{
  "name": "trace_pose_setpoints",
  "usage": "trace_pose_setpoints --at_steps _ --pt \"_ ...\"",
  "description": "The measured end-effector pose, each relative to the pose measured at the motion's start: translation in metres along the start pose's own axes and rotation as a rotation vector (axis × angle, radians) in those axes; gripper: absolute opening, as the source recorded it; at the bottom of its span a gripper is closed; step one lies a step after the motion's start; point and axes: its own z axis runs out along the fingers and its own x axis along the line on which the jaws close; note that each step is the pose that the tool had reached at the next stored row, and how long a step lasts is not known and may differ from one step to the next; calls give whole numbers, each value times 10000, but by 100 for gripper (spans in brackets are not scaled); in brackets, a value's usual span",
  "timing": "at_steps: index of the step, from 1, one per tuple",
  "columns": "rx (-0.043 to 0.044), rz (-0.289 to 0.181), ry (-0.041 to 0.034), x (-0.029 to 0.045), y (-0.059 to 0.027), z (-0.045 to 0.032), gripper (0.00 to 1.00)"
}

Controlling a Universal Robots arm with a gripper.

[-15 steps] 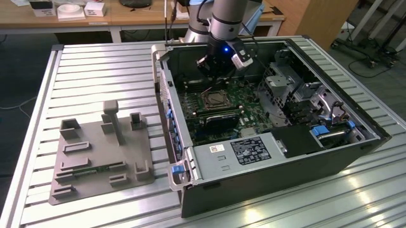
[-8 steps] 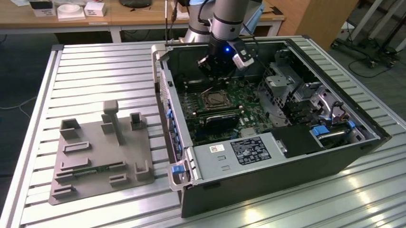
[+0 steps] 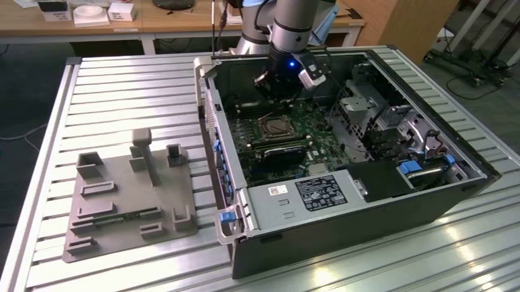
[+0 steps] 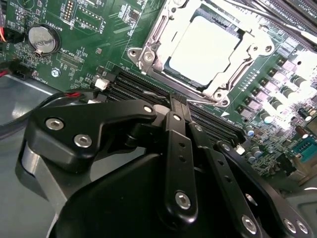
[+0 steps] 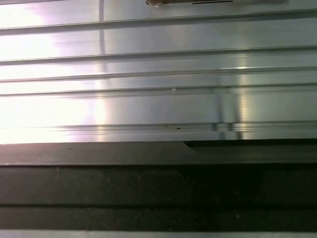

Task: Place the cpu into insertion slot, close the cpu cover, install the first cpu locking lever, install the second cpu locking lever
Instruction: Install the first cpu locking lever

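Second wrist view: the hand (image 4: 179,99), fingers together and empty, hangs near the cpu (image 4: 200,47), seated in the insertion slot (image 4: 141,55) under the lowered cpu cover (image 4: 159,30). Exterior view: hand at twelve o'clock of the slot. Likely the lever step, which needs a precise downward hook.

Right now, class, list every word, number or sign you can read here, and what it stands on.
Nothing reads clearly.
Label on the power supply: too small.
Sticker beside it: too small.
White print on the motherboard: blurred.
Stamp on the coin battery: blurred.
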Motion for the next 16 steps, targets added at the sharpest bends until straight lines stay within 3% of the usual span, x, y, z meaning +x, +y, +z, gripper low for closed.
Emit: trace_pose_setpoints --at_steps 7,16 --pt "244 -2 -7 -3 -2 34 10" --pt "340 0 -10 -26 -2 63 10"
